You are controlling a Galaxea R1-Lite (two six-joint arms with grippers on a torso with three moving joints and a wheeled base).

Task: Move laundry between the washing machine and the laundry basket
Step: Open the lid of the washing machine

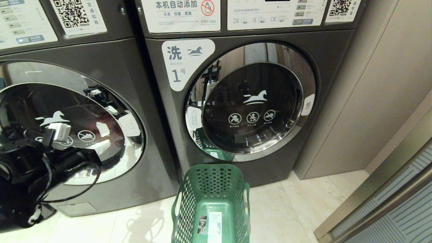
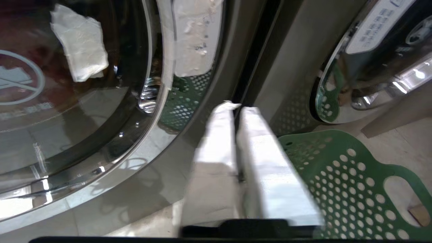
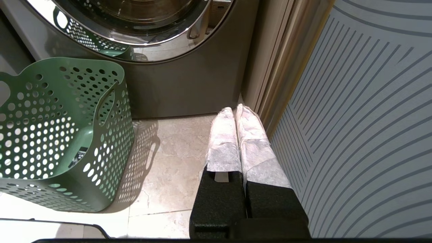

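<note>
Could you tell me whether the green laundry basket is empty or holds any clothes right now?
Empty. The laundry basket stands upright on the floor, and only the white sticker shows on its bare bottom; no garment lies inside.

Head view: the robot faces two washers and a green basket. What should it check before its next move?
1. Left washer's door open: not ok, it is shut.
2. Basket upright, empty, on the floor: ok.
3. Left hand free, near that door: ok, shut on nothing.
4. Right hand out of the way: ok, shut, low by the wall.
5. Correct machine chosen: cannot tell; only the right washer's label shows, reading 1.
6. Laundry inside: cannot tell.
</note>
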